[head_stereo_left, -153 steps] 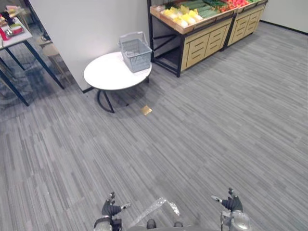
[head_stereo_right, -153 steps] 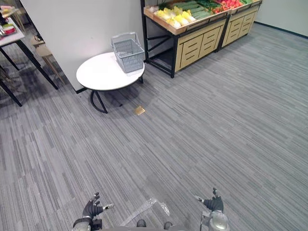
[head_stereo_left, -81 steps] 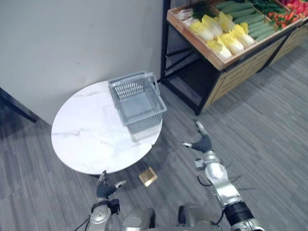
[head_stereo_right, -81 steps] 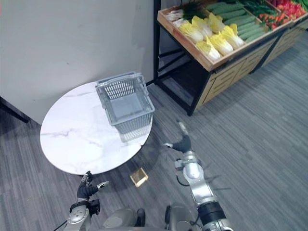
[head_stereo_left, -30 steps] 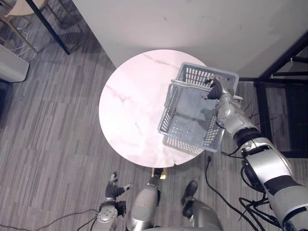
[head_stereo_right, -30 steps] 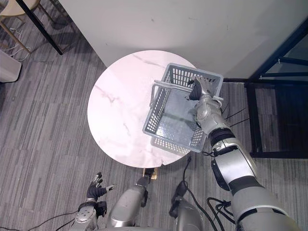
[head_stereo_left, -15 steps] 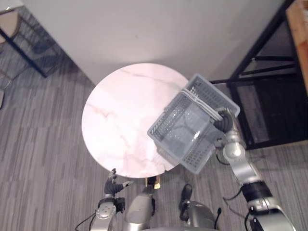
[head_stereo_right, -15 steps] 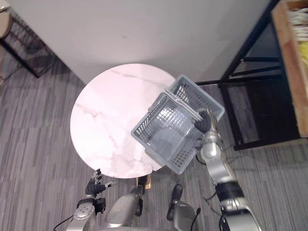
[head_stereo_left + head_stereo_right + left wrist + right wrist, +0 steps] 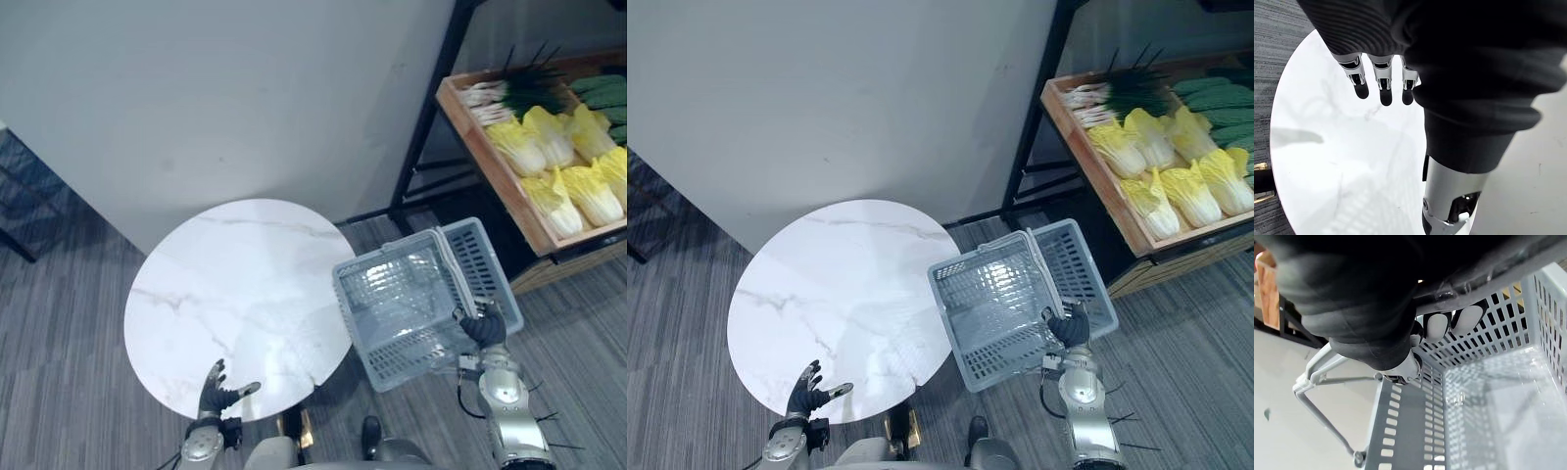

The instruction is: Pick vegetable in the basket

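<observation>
One grey basket (image 9: 411, 304) is hanging tilted in the air just beside the round white table (image 9: 225, 294), over the grey floor. The right hand (image 9: 1070, 328) is gripping it, its fingers (image 9: 1437, 325) curling round the handle at the basket's rim. The left hand (image 9: 217, 395) is hovering low at the table's near edge, its fingers (image 9: 1382, 85) lying straight and holding nothing. Pale yellow cabbages (image 9: 558, 191) are lying in the wooden shelf (image 9: 485, 168) beyond the basket, apart from it, with green onions (image 9: 509, 93) beside them.
</observation>
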Robot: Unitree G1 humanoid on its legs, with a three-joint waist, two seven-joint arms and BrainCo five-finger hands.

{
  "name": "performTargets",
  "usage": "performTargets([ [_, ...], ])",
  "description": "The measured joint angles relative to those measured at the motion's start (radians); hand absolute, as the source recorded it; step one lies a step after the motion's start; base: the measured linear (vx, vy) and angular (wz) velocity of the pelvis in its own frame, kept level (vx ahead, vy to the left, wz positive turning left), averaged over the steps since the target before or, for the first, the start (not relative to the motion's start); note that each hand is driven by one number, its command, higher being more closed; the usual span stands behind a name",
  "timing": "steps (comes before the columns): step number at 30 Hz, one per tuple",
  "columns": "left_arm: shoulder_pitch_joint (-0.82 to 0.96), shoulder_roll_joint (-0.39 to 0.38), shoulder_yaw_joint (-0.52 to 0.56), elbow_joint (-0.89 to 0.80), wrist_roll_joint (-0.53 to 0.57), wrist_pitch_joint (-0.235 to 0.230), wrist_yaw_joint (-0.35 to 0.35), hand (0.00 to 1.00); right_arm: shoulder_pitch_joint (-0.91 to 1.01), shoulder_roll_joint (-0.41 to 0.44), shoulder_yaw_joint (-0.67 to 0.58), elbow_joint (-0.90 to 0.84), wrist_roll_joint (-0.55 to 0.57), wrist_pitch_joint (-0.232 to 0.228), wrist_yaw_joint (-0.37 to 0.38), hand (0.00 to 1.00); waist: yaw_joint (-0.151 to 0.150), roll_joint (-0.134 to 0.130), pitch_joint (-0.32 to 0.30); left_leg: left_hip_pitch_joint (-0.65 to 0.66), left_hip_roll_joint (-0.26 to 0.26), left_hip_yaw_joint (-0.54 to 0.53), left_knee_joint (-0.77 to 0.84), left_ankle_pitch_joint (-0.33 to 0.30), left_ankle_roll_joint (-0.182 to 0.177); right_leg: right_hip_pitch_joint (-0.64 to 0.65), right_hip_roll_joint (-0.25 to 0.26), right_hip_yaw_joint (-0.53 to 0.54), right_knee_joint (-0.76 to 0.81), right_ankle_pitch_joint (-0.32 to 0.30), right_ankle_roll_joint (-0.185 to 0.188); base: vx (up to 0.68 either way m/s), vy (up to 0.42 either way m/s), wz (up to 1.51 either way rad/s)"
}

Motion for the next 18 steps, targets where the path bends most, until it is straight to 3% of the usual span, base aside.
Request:
performTargets([
  [2,0.021,0.0,0.0,0.0,0.0,0.0,0.0,0.0,0.003,0.001,-0.007,0.0,0.019,0.0,0.007,1.0,0.002,0.001,0.0,-0.008,0.001,0.035,0.042,-0.027,0.005,-0.018,-0.001,0.04,0.01,0.007,0.008,-0.06,0.045,-0.6],
  [5,0.025,0.003,0.015,0.003,0.0,0.0,0.0,0.0,-0.029,0.025,-0.009,0.0,0.027,-0.015,0.012,1.0,0.0,-0.012,0.01,-0.123,0.018,0.086,0.203,-0.09,0.013,-0.089,0.006,0.096,0.037,0.044,-0.001,-0.08,0.023,-0.52],
  [6,0.005,0.003,0.03,0.001,0.0,0.0,0.0,0.0,-0.038,0.033,-0.012,0.0,0.027,-0.017,0.011,1.0,-0.002,-0.022,0.016,-0.196,0.025,0.08,0.298,-0.111,0.024,-0.131,0.006,0.105,0.053,0.062,0.01,-0.14,0.037,-0.31],
  [7,-0.003,0.001,0.035,0.001,0.0,0.001,0.0,0.0,-0.04,0.035,-0.014,0.0,0.027,-0.017,0.011,1.0,0.001,-0.014,0.016,-0.221,0.045,0.071,0.315,-0.111,0.032,-0.139,0.012,0.112,0.05,0.068,0.028,-0.18,0.056,-0.32],
  [8,-0.01,0.005,0.042,-0.004,0.001,-0.002,0.001,0.0,-0.054,0.046,-0.012,0.001,0.029,-0.016,0.007,1.0,0.0,-0.001,0.028,-0.243,0.075,0.07,0.32,-0.134,0.047,-0.195,0.025,0.089,0.218,-0.003,0.025,-0.11,0.042,-0.03],
  [9,-0.013,0.015,0.037,-0.006,0.001,-0.002,0.0,0.0,-0.044,0.052,-0.012,0.001,0.031,-0.016,0.002,1.0,-0.003,-0.004,0.028,-0.249,0.076,0.065,0.325,-0.133,0.052,-0.218,0.011,0.061,0.421,-0.091,-0.002,-0.09,0.033,0.26],
  [10,-0.011,0.02,0.039,-0.01,0.001,-0.002,0.001,0.0,-0.028,0.055,-0.011,0.002,0.036,-0.016,-0.006,1.0,0.001,-0.011,0.026,-0.253,0.072,0.045,0.343,-0.132,0.054,-0.195,-0.013,0.048,0.566,-0.154,0.033,-0.06,-0.02,0.44],
  [12,0.006,0.027,0.042,-0.014,0.001,-0.001,0.001,0.0,-0.016,0.055,-0.004,0.003,0.044,-0.017,-0.007,1.0,0.015,-0.034,0.014,-0.289,0.053,0.03,0.374,-0.116,0.046,-0.116,-0.05,0.058,0.59,-0.208,0.094,-0.09,-0.088,0.35],
  [13,0.013,0.028,0.046,-0.015,0.001,0.0,0.001,0.0,-0.021,0.054,-0.004,0.003,0.044,-0.02,-0.007,1.0,0.021,-0.046,0.011,-0.315,0.045,0.029,0.386,-0.102,0.037,-0.078,-0.053,0.071,0.523,-0.254,0.096,-0.18,-0.154,0.21],
  [15,0.027,-0.006,0.068,-0.046,0.0,0.006,0.002,0.0,-0.056,0.041,-0.003,0.004,0.047,-0.022,-0.007,1.0,0.043,-0.042,0.012,-0.357,0.053,0.028,0.354,-0.032,0.015,-0.028,-0.039,0.056,0.32,-0.307,0.026,-0.25,-0.205,-0.01],
  [16,0.025,-0.033,0.065,-0.057,-0.004,0.007,0.001,0.0,-0.074,0.021,-0.005,0.008,0.058,-0.026,-0.01,1.0,0.046,-0.005,0.03,-0.365,0.075,0.006,0.324,0.011,0.005,-0.011,-0.004,0.037,0.257,-0.285,-0.004,-0.26,-0.157,0.05],
  [18,0.038,-0.051,0.052,-0.083,-0.013,0.006,0.002,0.0,-0.073,0.004,-0.004,0.012,0.068,-0.027,-0.016,1.0,0.044,0.023,0.037,-0.353,0.104,-0.036,0.249,0.084,-0.019,-0.03,0.047,0.02,0.269,-0.27,-0.027,-0.32,-0.164,0.27],
])
